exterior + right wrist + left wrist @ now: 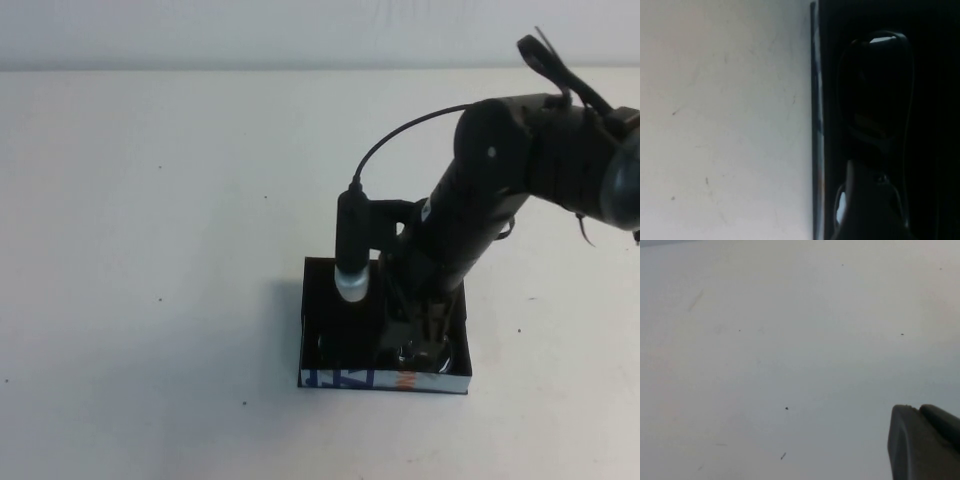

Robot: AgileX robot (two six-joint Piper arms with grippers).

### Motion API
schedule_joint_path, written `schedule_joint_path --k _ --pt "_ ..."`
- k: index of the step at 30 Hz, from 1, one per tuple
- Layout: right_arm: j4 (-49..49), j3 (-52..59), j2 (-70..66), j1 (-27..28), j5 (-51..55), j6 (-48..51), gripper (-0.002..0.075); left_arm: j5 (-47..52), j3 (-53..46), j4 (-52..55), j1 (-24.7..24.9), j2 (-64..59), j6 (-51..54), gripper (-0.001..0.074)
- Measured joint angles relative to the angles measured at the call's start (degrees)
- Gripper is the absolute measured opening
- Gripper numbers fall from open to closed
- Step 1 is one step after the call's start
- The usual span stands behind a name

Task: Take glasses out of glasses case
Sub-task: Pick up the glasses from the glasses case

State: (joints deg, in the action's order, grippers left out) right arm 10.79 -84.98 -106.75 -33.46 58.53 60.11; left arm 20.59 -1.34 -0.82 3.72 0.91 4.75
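Your right gripper [425,340] dips into the rectangular black glasses case [318,330] for the dark-framed glasses [875,95], fingers' state unclear; left gripper [925,442] idles aside.

Right gripper [420,345] is sitting down inside the glasses case [320,378], its fingers merging with the black interior. The glasses [875,90] are reading as a dim outline only. Left gripper [925,442] is showing partly, cut off at lower right.

Even, bright light on the white table [150,250]; wrist views soft, glasses case [870,100] interior nearly black
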Motion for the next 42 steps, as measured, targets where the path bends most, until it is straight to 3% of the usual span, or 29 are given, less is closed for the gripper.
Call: schedule_joint_path --k 6,14,18,25,35,38,42 --pt "0.29 -6.42 -7.36 -0.10 5.87 0.00 0.0245 0.00 0.00 0.00 0.00 0.00 0.00 -0.0004" --pt "0.52 -7.36 -10.10 -0.10 5.65 -0.63 0.0231 0.00 0.00 0.00 0.00 0.00 0.00 -0.0004" --pt "0.52 -7.68 -10.10 -0.10 4.16 -1.96 0.0253 0.00 0.00 0.00 0.00 0.00 0.00 -0.0004" --pt "0.52 -7.68 -10.10 -0.10 3.87 -2.60 0.0360 0.00 0.00 0.00 0.00 0.00 0.00 -0.0004" --pt "0.52 -7.68 -12.36 -0.10 3.79 -2.60 0.0373 0.00 0.00 0.00 0.00 0.00 0.00 -0.0004" --pt "0.52 -7.68 -12.86 -0.10 3.79 -2.60 0.0339 0.00 0.00 0.00 0.00 0.00 0.00 -0.0004" --pt "-0.28 -7.68 -12.76 -0.10 3.64 -4.70 0.0171 0.00 0.00 0.00 0.00 0.00 0.00 -0.0004"
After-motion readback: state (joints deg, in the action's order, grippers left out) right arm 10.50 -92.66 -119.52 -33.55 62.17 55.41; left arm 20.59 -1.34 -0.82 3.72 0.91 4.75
